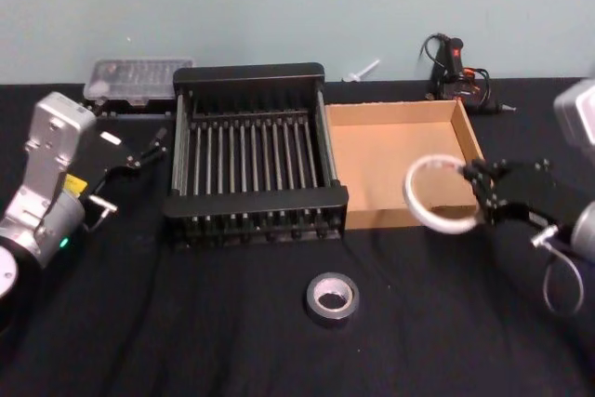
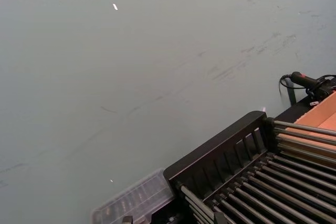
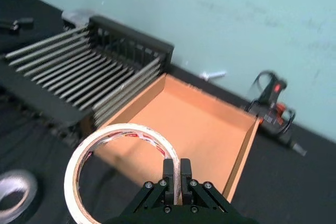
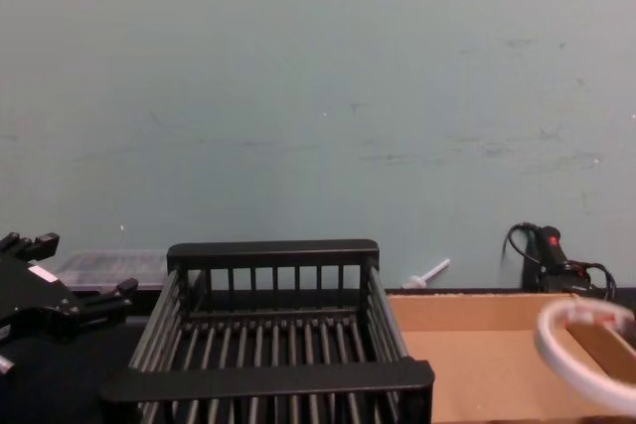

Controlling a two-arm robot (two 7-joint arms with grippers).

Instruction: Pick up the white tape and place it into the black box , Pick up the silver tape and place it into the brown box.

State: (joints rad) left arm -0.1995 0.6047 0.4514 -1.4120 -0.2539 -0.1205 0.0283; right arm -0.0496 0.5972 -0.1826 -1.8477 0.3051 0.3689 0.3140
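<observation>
My right pincer (image 1: 481,194), clamped on the white tape (image 1: 439,194) at frame right, must carry it left over the black box (image 1: 251,151).

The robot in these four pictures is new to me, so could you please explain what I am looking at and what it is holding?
It is a two-armed robot at a table with a black cloth. One picture comes from a camera on its head, one from its chest, and one from each wrist.

The right gripper is shut on the white tape, holding the roll by its rim above the front edge of the brown box; the right wrist picture shows this close up. The left gripper hangs open beside the black box, on its left, holding nothing.

The black box, a slatted crate, and the brown box, a cardboard tray, stand side by side, and neither has any tape inside. The silver tape lies flat on the cloth in front of them. Behind are a clear plastic case and a black handheld tool.
</observation>
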